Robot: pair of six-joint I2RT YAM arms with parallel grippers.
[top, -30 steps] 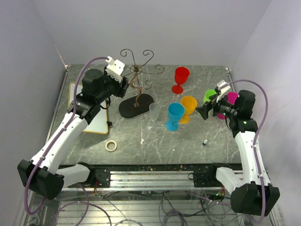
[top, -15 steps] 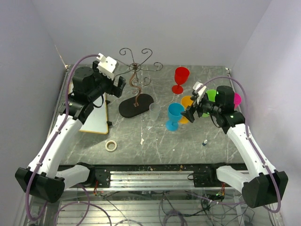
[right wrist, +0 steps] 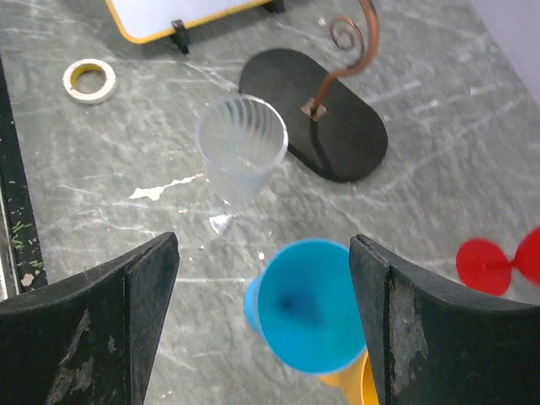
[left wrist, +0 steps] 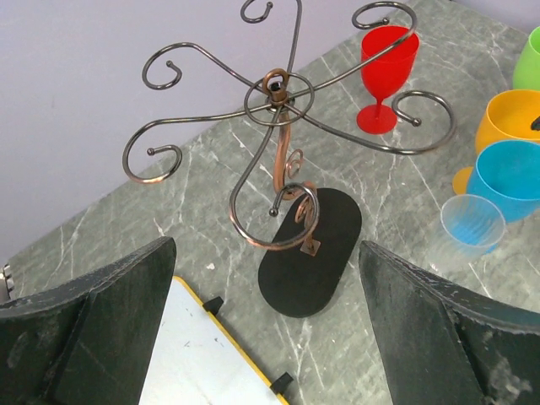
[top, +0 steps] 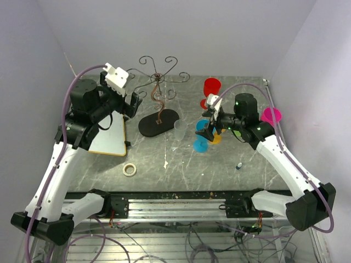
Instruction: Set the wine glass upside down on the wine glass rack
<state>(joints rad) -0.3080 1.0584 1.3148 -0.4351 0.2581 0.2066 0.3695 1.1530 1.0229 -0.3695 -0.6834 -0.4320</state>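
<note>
The wine glass rack is a dark bronze wire stand with scroll arms on a black oval base; it fills the left wrist view. No glass hangs on it. A clear wine glass stands upright just right of the base, also seen in the right wrist view. A blue wine glass stands beside it. My right gripper is open and empty, hovering over the blue glass. My left gripper is open and empty, raised left of the rack.
A red glass stands at the back and a magenta glass at the right. An orange glass is behind the blue one. A yellow-edged whiteboard lies at the left. A tape roll lies in front.
My right arm has swung left from the green and magenta glasses to above the blue glass. My left arm has drawn back to the left, away from the rack.
</note>
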